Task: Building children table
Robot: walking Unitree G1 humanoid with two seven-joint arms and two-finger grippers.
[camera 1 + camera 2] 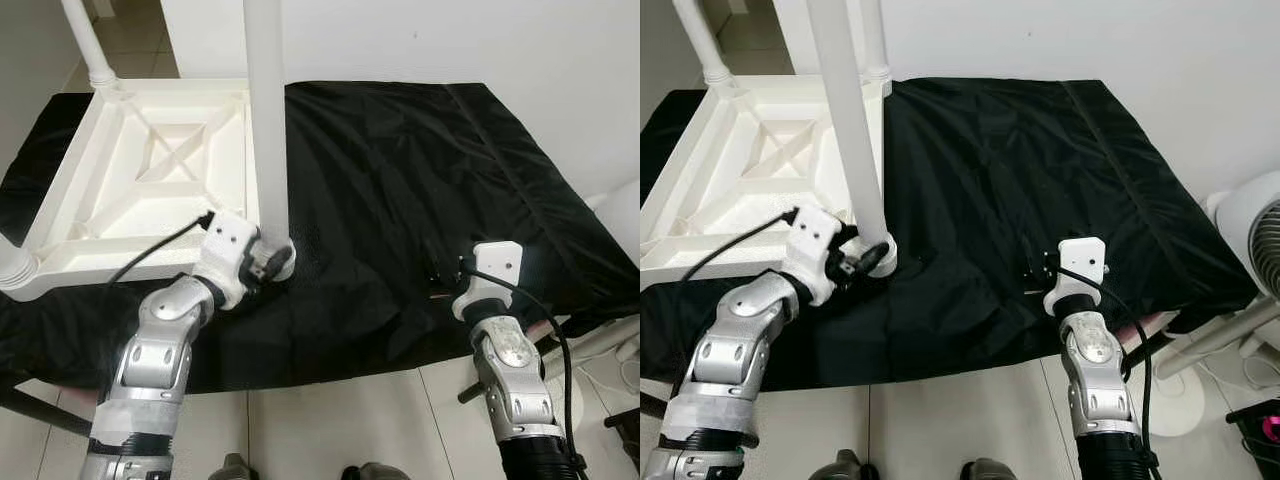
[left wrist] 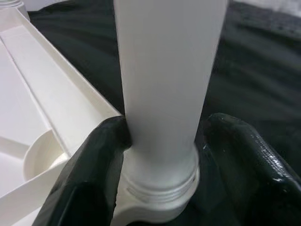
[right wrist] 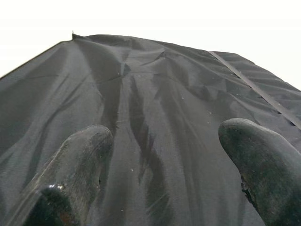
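Upturned white plastic children's table top (image 1: 150,170) lying on a black cloth (image 1: 420,200) spread over the desk, ribbed underside facing up with a cross-shaped brace in the middle. White round leg (image 1: 266,110) standing upright in the corner socket nearest the robot, on the side toward the cloth's middle; threaded collar visible at the foot of the leg in the left wrist view, seated in the socket (image 2: 155,207). Another white leg (image 1: 85,45) rising from the far left corner, and a third (image 1: 872,35) from the far corner behind the near leg.

Left gripper (image 1: 268,262) at the base of the upright leg, jaws set on either side of it: one finger (image 2: 94,160) touching the leg just above the collar, the other (image 2: 249,155) just beside it with a thin gap. Black cable running from the left wrist back across the table top's rim.

Right gripper (image 1: 1035,268) low over the bare black cloth, well apart from the table top, jaws spread wide with nothing between them; both fingers (image 3: 75,174) seen over wrinkled fabric in the right wrist view.

White wall behind the desk. Pale tiled floor (image 1: 330,420) below the near edge. White fan (image 1: 1255,230) at the right of the desk.
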